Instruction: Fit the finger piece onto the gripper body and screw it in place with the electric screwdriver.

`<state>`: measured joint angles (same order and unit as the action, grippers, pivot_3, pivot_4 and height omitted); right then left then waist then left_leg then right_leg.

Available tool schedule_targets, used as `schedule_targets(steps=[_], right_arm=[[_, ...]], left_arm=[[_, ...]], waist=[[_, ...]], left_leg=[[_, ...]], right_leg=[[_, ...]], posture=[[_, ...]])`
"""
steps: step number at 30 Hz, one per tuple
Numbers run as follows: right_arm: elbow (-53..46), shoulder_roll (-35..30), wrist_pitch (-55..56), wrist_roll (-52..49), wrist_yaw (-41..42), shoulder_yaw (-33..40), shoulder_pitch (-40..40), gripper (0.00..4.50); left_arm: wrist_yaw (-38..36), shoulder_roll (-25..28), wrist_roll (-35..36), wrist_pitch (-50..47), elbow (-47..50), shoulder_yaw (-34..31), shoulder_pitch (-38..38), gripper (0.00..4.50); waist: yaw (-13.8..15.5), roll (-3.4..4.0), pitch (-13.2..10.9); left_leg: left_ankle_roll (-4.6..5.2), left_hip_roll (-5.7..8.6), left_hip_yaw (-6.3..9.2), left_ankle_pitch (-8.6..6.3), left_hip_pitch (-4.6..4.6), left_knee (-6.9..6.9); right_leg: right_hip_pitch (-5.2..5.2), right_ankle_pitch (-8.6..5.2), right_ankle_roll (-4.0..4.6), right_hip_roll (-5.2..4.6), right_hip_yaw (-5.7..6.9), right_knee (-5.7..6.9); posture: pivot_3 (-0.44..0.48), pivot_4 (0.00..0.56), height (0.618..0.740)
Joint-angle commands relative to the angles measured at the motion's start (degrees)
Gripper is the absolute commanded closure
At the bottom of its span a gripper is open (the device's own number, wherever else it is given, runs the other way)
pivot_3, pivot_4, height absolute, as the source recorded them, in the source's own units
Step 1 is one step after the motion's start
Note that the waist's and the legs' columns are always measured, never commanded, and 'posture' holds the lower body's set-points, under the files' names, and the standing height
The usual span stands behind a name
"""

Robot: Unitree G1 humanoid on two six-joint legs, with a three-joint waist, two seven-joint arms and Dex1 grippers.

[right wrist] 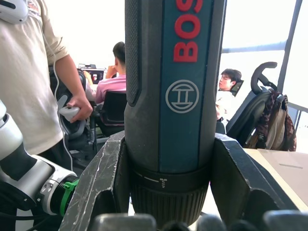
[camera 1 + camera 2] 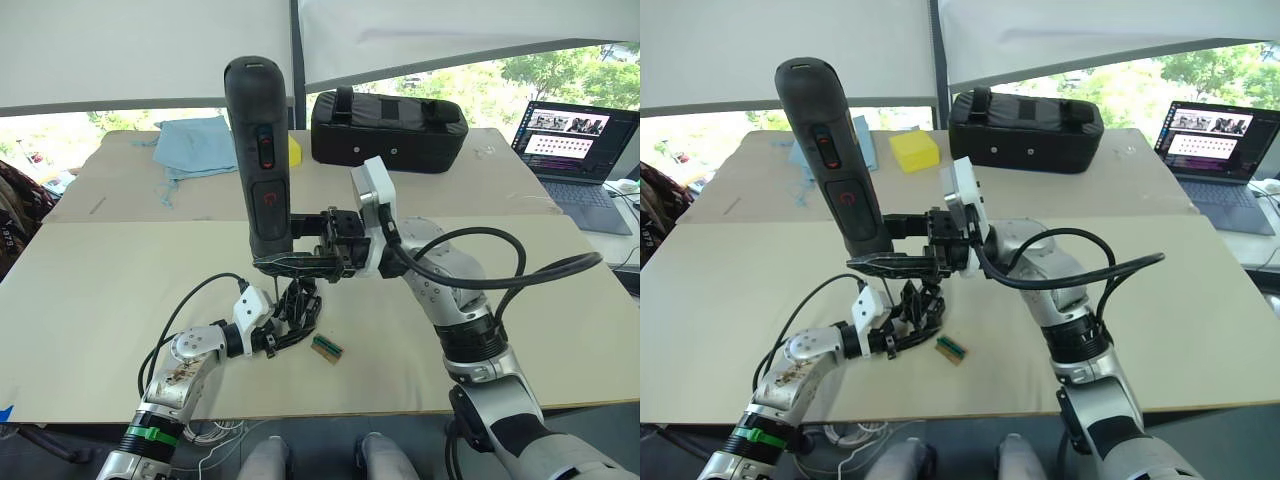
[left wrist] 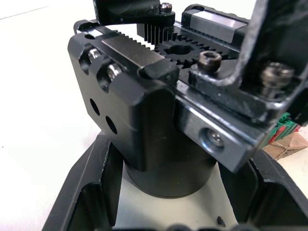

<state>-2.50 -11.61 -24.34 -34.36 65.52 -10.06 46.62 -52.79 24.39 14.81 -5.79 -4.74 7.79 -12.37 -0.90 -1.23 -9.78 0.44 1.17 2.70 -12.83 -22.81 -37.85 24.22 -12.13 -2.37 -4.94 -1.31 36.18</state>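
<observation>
The electric screwdriver (image 2: 260, 160) stands upright over the table's middle, bit pointing down, with my right gripper (image 2: 272, 242) shut around its lower end. Its fingers (image 1: 101, 178) clamp both sides of the barrel. Right below it is the gripper body (image 2: 297, 300), a black block on a round base (image 3: 168, 173). My left gripper (image 2: 288, 322) is shut on that base and holds it just above the table. On top of the body sit toothed racks and black pieces with screw heads (image 3: 276, 74). I cannot tell the finger piece apart from the body's own finger.
A small green-and-brown block (image 2: 327, 348) lies on the table beside the left gripper. At the back are a black zipped bag (image 2: 388, 130), a blue cloth (image 2: 195, 145) and a yellow block (image 2: 913, 150). A laptop (image 2: 575, 150) stands far right. People (image 1: 33, 72) are to the left of the table.
</observation>
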Motion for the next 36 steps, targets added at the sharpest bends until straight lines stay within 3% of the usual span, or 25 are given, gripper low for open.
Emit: schedule_targets(steps=[1, 36], right_arm=[[-0.8, 0.6, 1.6, 0.3, -0.7, 0.7, 0.7, 2.6], [1.8, 0.8, 3.5, 5.2, -1.1, -0.9, -2.3, 2.6]], left_arm=[[-0.6, 0.5, -1.1, -1.0, -1.5, 1.2, 1.5, 2.19], [-0.6, 0.3, -0.7, -1.2, -1.0, 1.0, 1.5, 2.19]], waist=[[0.0, 0.0, 0.0], [0.0, 0.0, 0.0]], left_leg=[[0.0, 0.0, 0.0, 0.0, 0.0, 0.0], [0.0, 0.0, 0.0, 0.0, 0.0, 0.0]], right_leg=[[0.0, 0.0, 0.0, 0.0, 0.0, 0.0], [0.0, 0.0, 0.0, 0.0, 0.0, 0.0]], posture=[[0.0, 0.15, 0.74], [0.0, 0.15, 0.74]])
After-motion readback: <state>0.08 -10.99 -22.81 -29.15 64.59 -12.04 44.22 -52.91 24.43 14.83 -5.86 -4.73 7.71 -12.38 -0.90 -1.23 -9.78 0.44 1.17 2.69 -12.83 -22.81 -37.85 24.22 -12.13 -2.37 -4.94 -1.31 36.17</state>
